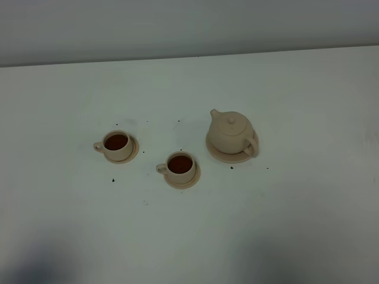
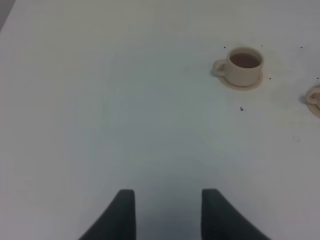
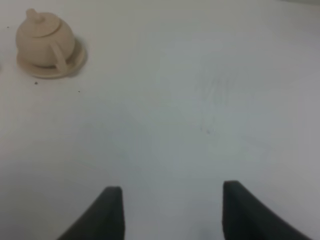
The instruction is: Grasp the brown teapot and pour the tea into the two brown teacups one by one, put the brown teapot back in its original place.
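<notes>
The brown teapot (image 1: 231, 134) sits on its saucer (image 1: 217, 151) right of centre; 2 filled teacups (image 1: 117, 145) (image 1: 180, 166) stand left of it. Left gripper (image 2: 168, 212) and right gripper (image 3: 172, 212) gape, empty.

This looks like a robot test bench in a lab rather than a home or café. A bare, plain white table (image 1: 296, 225) fills the exterior view, its far edge meeting a blank grey wall (image 1: 189, 23). The only furnishing is a staged beige tea set: a teapot (image 1: 232, 134) on a saucer and two filled teacups (image 1: 118, 145) (image 1: 180, 167), with dark specks scattered around them.
</notes>
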### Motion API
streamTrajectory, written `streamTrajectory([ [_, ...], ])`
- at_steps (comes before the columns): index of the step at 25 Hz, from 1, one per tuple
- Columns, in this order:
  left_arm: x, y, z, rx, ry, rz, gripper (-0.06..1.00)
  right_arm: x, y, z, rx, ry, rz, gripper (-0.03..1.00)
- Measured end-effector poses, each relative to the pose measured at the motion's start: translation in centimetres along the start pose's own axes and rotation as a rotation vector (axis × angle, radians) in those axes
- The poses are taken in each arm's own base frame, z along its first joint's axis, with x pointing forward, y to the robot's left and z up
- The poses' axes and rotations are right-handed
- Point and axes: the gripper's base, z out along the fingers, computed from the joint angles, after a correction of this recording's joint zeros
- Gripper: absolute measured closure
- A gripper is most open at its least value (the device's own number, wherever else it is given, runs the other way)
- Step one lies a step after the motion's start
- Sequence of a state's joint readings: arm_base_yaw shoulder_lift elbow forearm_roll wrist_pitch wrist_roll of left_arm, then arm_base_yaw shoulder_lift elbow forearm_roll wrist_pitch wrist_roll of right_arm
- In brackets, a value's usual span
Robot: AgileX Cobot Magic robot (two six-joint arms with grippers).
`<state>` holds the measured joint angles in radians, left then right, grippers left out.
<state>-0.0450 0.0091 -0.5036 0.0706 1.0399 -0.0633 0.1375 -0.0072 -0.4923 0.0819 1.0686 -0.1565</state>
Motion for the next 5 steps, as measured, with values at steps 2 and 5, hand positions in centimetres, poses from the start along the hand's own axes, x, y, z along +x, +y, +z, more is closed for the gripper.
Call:
streamTrajectory([
  [2, 0.00, 0.00, 0.00, 0.000, 0.000, 0.000, 0.58, 0.00, 0.00, 0.00, 0.000, 0.000, 0.000, 0.50],
  [5, 0.00, 0.00, 0.00, 0.000, 0.000, 0.000, 0.58, 0.00, 0.00, 0.00, 0.000, 0.000, 0.000, 0.50],
])
